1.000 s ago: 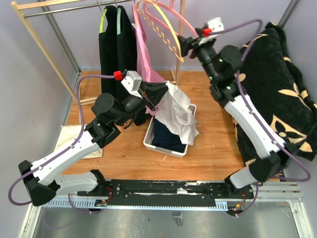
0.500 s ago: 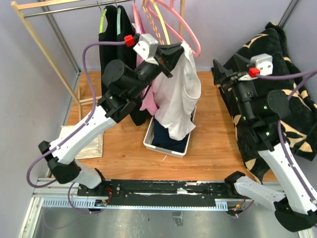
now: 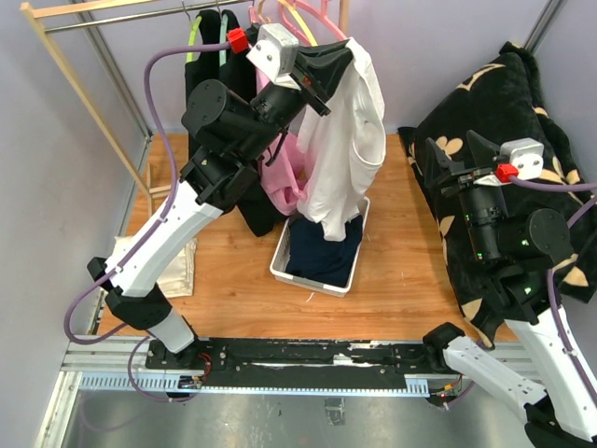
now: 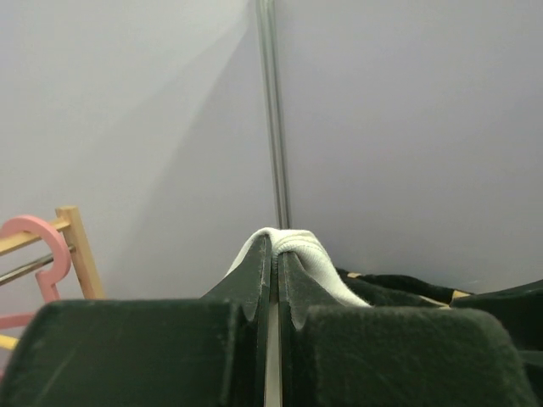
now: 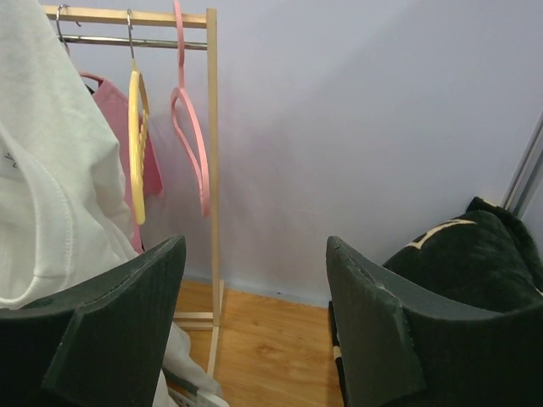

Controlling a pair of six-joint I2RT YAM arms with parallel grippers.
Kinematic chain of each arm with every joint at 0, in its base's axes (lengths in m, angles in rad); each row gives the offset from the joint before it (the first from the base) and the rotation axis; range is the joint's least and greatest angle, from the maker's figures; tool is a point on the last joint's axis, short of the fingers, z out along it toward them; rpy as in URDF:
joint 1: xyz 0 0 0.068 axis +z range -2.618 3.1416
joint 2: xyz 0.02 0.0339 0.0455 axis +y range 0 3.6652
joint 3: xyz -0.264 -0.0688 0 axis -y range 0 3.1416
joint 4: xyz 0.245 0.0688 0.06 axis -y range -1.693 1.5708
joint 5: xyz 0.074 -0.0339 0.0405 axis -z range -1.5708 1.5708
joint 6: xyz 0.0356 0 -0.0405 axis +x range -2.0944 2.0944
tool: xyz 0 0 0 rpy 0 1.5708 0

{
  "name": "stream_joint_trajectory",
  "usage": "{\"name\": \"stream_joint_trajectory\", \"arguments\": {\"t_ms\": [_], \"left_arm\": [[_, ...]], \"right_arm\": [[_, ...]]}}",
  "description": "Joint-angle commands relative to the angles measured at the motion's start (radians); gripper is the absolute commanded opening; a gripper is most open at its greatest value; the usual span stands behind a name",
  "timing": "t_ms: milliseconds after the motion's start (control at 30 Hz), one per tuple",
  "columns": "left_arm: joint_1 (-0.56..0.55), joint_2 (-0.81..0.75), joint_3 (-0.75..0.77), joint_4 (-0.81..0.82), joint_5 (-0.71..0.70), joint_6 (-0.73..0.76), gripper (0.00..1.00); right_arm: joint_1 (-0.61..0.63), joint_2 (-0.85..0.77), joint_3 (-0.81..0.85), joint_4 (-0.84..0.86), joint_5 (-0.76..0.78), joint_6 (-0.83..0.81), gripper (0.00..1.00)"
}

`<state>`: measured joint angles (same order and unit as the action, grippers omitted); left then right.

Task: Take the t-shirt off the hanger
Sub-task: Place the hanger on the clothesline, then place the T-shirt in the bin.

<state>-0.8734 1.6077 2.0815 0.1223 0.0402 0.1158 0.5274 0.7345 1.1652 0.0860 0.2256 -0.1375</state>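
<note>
While the left arm is climbing from its low reach over the bin, the overhead view is showing the left gripper [image 3: 326, 73] now high up near the far edge of the desk. It is pinching a bunched fold of the white t-shirt [image 3: 343, 140]. The shirt is hanging full length from that pinch, with its lower end dangling over the white bin [image 3: 280, 265] in the middle of the desk. The right gripper [image 3: 454, 161] was up among the pink hangers [image 3: 312, 13] a second ago. It is now sitting back toward the right edge, in front of the black blanket [image 3: 522, 93], with its fingers spread and nothing between them. No hanger is showing inside the shirt, so I am judging the removal as all but done, with only the setting down remaining.

Seen from the left wrist, the two dark fingers [image 4: 246, 288] are pressing together on a small hump of white cloth, which is poking up past their tips against the bare wall.

Seen from the right wrist, the fingers are standing wide apart and gripping nothing. The shirt is filling the left side of this view, close by but not touching them. Beyond it, a yellow hanger [image 5: 136, 127] and a pink one are hanging bare on the wooden rack [image 5: 212, 127] at the far edge.
</note>
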Motion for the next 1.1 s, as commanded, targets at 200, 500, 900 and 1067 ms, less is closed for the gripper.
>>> {"name": "stream_joint_trajectory", "arguments": {"t_ms": [200,500,900,1067], "left_arm": [[-0.007,-0.149,-0.208,0.051,-0.003,-0.047,0.00],[-0.007,-0.313,-0.452,0.048,-0.027,-0.119,0.01],[-0.007,-0.375,-0.685,0.052,-0.039,-0.187,0.01],[-0.007,-0.350,-0.772,0.078,-0.095,-0.188,0.01]], "right_arm": [[-0.014,-0.015,-0.052,-0.018,0.031,-0.005,0.68],[-0.015,-0.019,-0.080,-0.023,0.038,0.001,0.68],[-0.014,-0.019,-0.101,-0.034,0.040,0.010,0.68],[-0.014,-0.025,-0.108,-0.042,0.042,0.010,0.68]]}}
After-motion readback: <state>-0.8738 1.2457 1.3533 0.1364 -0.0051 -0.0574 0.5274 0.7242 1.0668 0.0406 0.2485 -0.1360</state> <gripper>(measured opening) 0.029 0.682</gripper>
